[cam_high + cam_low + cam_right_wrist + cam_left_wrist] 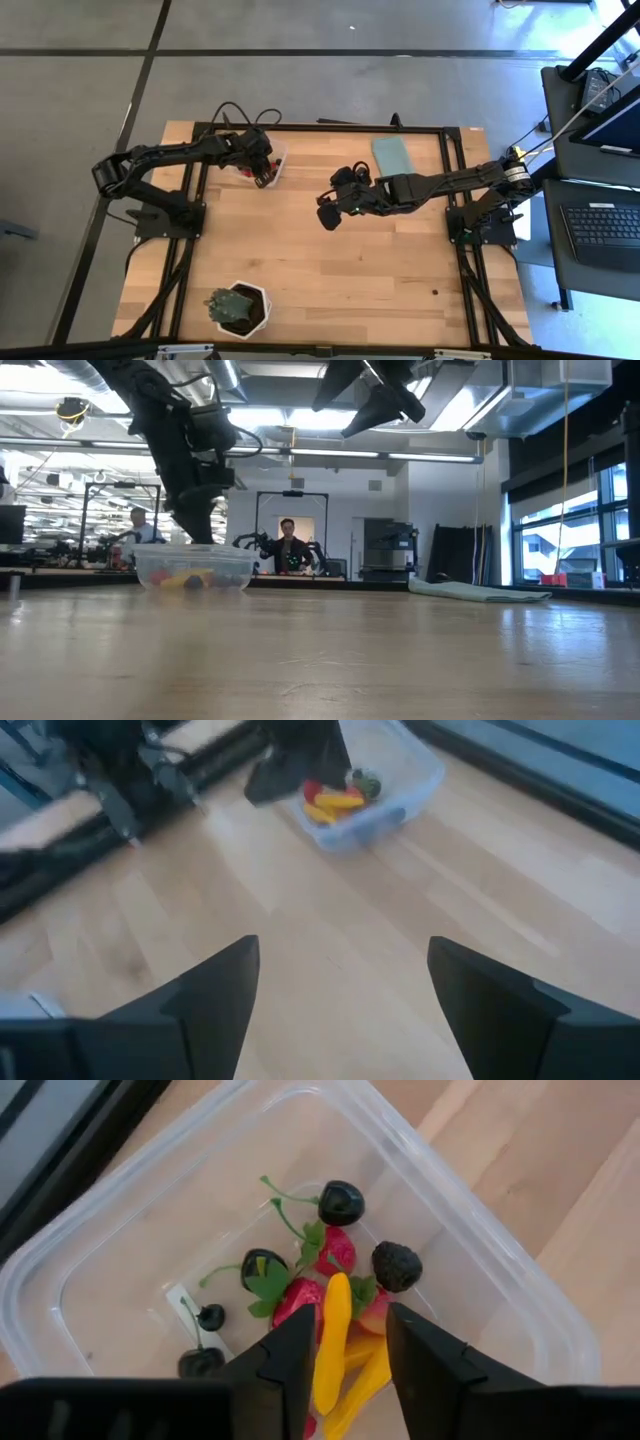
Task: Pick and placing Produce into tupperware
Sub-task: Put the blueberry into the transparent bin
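**A:** So where does everything sit right now?

**B:** The tupperware point(268, 165) is on the tabletop point(320, 270) near the far left corner. The left hand point(348, 1370) hangs right over it, its fingers partly spread with a yellow-orange piece point(332, 1342) showing in the gap between them. Whether they are touching it I cannot tell; the gap looks a little wider than the piece. The other produce point(325, 1270), red berries and dark cherries on green stems, lies in a cluster on the tub's floor.

**A:** And the other arm?

**B:** The right hand point(333, 205) hovers mid-table, well apart from the tub, fingers spread wide and holding nothing.

**A:** What could go wrong from here?

**B:** My guess is that if the yellow piece is clinging to one finger, it could ride back up out of the tub when the hand lifts. The left fingers are also low over the pile, so a sideways move might catch a wall and drag or tip the light tub. A cherry stem could snag on a fingertip too.

**A:** Which way does that piece point?

**B:** It is long and slim, and in the left wrist view its long axis runs along the fingers, one tip toward the berries and the other back toward the wrist. From the other views I cannot tell how it is tilted. The tub stands upright, mouth open upward.
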`<move>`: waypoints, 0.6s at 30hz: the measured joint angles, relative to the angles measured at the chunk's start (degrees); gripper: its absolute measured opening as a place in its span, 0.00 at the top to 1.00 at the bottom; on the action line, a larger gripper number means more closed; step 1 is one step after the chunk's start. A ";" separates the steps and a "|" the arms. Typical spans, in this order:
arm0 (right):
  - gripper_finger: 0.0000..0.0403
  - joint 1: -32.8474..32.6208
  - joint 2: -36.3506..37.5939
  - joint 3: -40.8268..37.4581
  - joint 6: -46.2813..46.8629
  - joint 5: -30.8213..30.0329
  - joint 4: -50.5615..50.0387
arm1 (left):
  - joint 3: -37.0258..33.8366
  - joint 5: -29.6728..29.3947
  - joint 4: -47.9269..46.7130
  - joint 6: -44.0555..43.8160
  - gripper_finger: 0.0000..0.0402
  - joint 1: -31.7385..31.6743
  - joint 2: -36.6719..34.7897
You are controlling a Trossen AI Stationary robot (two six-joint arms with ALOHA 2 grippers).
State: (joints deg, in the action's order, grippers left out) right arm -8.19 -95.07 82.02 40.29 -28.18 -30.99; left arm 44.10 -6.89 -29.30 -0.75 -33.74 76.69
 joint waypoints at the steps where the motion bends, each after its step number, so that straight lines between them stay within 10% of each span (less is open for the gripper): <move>1: 0.28 -0.14 0.00 0.00 0.30 0.88 -0.96 | 0.02 0.68 0.00 -0.12 0.70 0.02 0.00; 18: 0.28 -8.88 3.08 0.02 25.09 33.52 -44.15 | 0.00 21.37 28.50 -12.27 0.55 12.66 0.00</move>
State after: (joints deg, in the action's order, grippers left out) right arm -17.06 -91.98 82.04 65.38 5.34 -75.14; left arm 44.10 14.48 -0.80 -13.02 -21.07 76.69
